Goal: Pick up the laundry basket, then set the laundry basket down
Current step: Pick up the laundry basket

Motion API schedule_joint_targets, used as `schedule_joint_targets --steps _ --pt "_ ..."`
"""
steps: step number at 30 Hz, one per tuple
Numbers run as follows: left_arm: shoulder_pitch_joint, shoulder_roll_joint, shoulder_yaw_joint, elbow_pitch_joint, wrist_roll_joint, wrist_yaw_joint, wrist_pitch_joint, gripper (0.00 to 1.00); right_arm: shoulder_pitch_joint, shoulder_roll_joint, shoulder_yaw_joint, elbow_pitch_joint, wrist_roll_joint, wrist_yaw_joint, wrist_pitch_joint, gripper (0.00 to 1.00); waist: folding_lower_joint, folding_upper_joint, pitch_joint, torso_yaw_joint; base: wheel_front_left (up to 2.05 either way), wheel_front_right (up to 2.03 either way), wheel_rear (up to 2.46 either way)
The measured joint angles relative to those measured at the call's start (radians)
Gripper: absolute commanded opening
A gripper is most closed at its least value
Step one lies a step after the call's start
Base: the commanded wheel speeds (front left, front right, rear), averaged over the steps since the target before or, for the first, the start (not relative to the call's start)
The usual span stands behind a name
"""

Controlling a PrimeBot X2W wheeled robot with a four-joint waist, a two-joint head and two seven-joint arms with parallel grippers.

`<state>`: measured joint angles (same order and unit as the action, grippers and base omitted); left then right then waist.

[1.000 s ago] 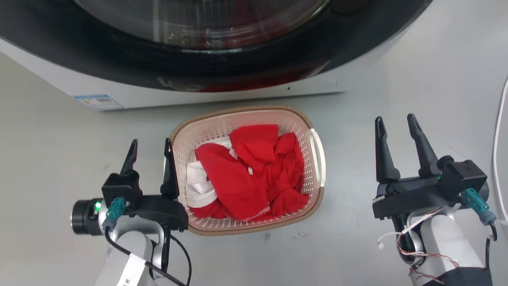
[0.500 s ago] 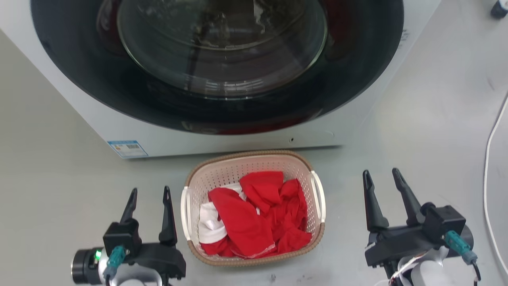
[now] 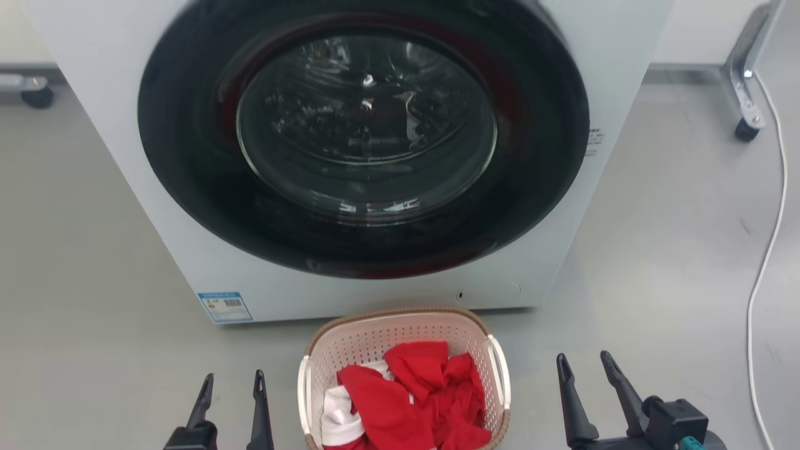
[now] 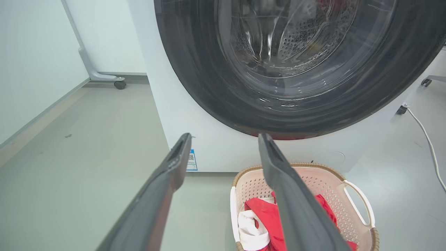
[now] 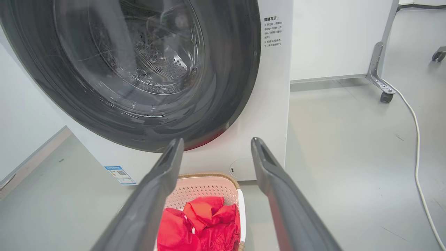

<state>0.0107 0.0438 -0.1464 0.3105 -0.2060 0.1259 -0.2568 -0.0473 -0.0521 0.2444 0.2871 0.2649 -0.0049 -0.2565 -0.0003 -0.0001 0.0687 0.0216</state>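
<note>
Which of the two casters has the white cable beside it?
The right caster, on the robot's right: the white cable trails past it. The left caster has none beside it.

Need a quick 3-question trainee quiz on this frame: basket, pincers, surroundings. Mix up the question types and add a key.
1. Multiple choice: what lies in the laundry basket?
A. red and white cloth
B. blue towels
C. nothing
2. True or false: the left pincer and the right pincer are both open, holding nothing, one on each side of the basket.
3. Fill in: the basket stands on the floor right in front of the ____.

Key: 1 A; 2 true; 3 washing machine.
</note>
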Motion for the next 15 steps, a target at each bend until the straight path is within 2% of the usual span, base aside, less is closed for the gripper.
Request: schedule_joint_targets --steps 7,15 --pt "0.042 0.002 0.011 -0.071 0.028 0.000 0.000 1.00 0.028 0.001 0.006 -0.041 0.000 -0.013 0.000 1.00 0.0001 -0.0001 -0.063 0.000 0.00 0.00 0.00" --pt "0.072 0.003 0.012 -0.125 0.039 0.000 0.000 1.00 0.042 0.002 0.008 -0.061 0.000 -0.022 0.000 1.00 0.0002 0.0001 -0.082 -0.003 0.00 0.00 0.00"
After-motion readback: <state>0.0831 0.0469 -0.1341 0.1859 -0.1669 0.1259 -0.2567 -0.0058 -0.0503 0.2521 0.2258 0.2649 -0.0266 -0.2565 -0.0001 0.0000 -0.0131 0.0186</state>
